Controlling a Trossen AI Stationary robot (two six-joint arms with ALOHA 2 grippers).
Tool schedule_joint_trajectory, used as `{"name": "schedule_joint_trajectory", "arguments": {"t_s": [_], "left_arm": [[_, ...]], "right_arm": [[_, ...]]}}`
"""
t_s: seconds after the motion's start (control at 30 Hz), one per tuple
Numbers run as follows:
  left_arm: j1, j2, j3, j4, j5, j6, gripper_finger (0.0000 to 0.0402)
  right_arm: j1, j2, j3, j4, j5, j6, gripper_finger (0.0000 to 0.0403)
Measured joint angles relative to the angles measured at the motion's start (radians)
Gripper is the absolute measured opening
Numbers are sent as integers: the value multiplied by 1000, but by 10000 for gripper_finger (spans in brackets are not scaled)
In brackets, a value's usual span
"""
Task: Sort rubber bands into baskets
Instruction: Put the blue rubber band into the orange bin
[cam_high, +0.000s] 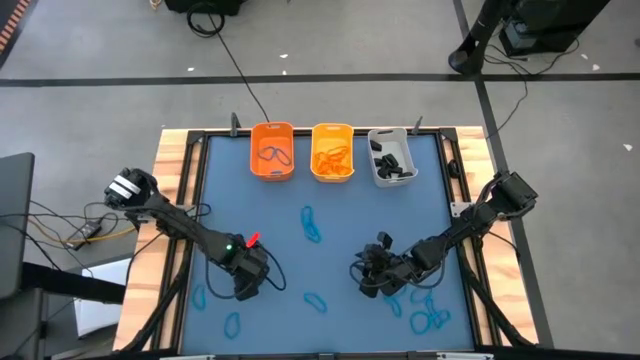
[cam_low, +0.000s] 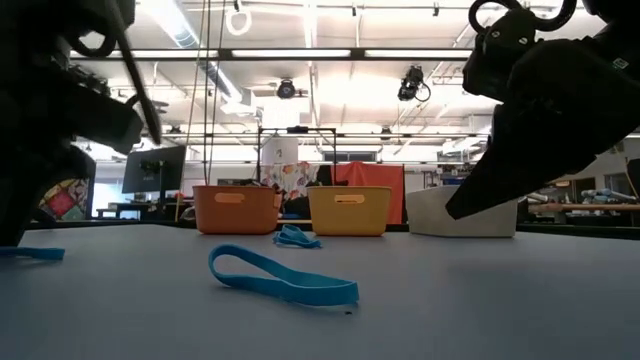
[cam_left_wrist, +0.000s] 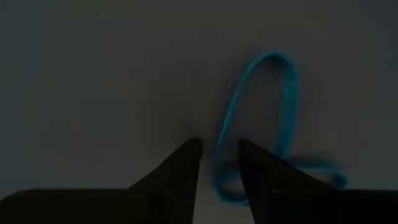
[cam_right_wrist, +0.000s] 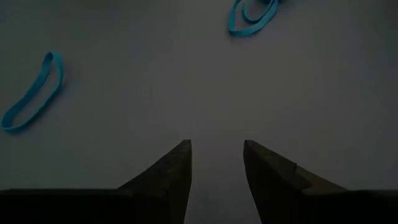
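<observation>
Between the left gripper's (cam_left_wrist: 217, 163) narrowly parted jaws, a thin blue rubber band (cam_left_wrist: 258, 118), twisted.

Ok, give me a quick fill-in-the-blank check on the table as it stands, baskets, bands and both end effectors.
1. The grey-white basket holds only ____ bands.
2. Every loose band on the table mat, like the one in mid-table, is ____ in colour.
3. The fingertips of the left end effector stand apart on either side of a strand of a ____ band.
4. Nothing lies between the fingertips of the ____ end effector.

Missing words: black; blue; blue; right
</observation>
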Motion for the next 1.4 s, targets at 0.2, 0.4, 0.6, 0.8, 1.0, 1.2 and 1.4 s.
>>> {"name": "schedule_joint_trajectory", "arguments": {"t_s": [0.2,0.4,0.6,0.8,1.0,1.2,1.4], "left_arm": [[-1,37,6,26,-37,76,87],[25,36,66,-8,-69,152,11],[60,36,146,-67,-149,252,6],[155,35,209,-175,-351,381,5],[362,-12,218,-128,-409,579,7],[629,-75,257,-109,-405,794,7],[861,-91,365,-96,-402,930,7]], "right_arm": [[-8,0,0,4,27,-20,158],[-8,0,0,8,53,-21,158],[-8,0,0,6,53,-20,158],[4,0,0,7,52,2,158],[9,0,0,3,52,2,158],[7,0,0,-3,53,7,158],[8,0,0,0,52,41,158]]}}
